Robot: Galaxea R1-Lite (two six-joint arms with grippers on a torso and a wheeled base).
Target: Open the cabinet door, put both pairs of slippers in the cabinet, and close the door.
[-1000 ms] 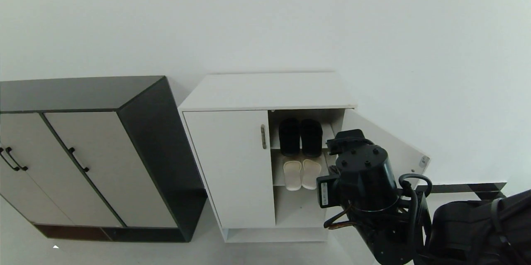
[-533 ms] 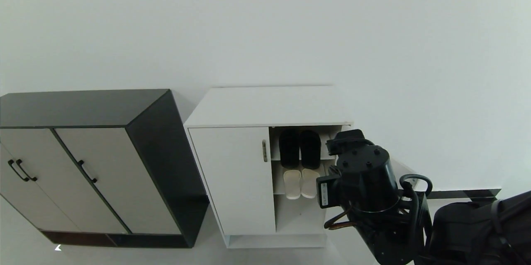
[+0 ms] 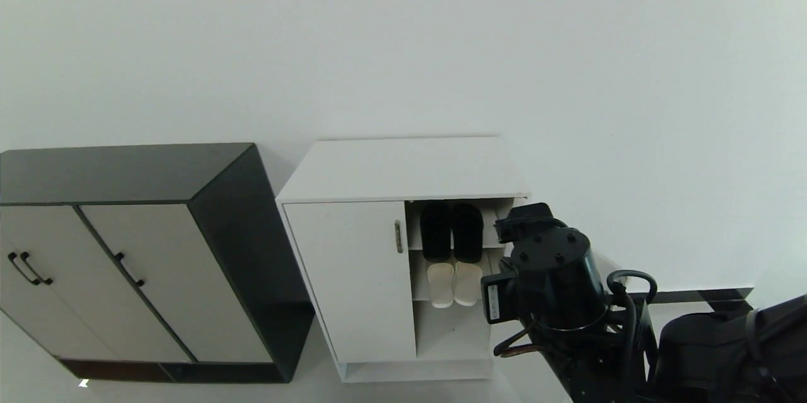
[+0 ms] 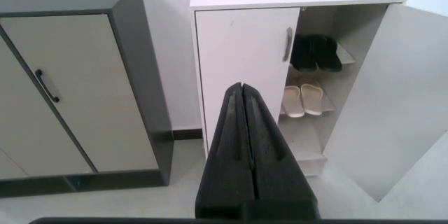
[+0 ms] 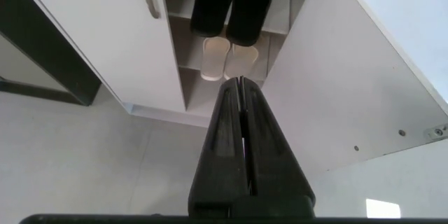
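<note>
Since a second ago your head camera has shifted, so both cabinets sit lower in its picture; the slippers lie on the same shelves as before. Nearest you, the left gripper (image 4: 242,87) has its black fingers pressed together on nothing. The right gripper (image 5: 241,82) is likewise closed and empty, held in front of the open side of the cabinet. Beyond them, the white wooden cabinet (image 3: 403,166) stands on the floor with its right door (image 5: 350,91) swung wide open and its left door (image 3: 350,277) shut. Inside, the pair of black slippers (image 3: 451,231) lies on the top shelf, and the pair of cream slippers (image 3: 454,283) on the shelf just below. On the robot's left, the dark-framed cabinet with three beige doors (image 3: 126,166) stands just beside the white one, both against the plain white wall (image 3: 403,43).
</note>
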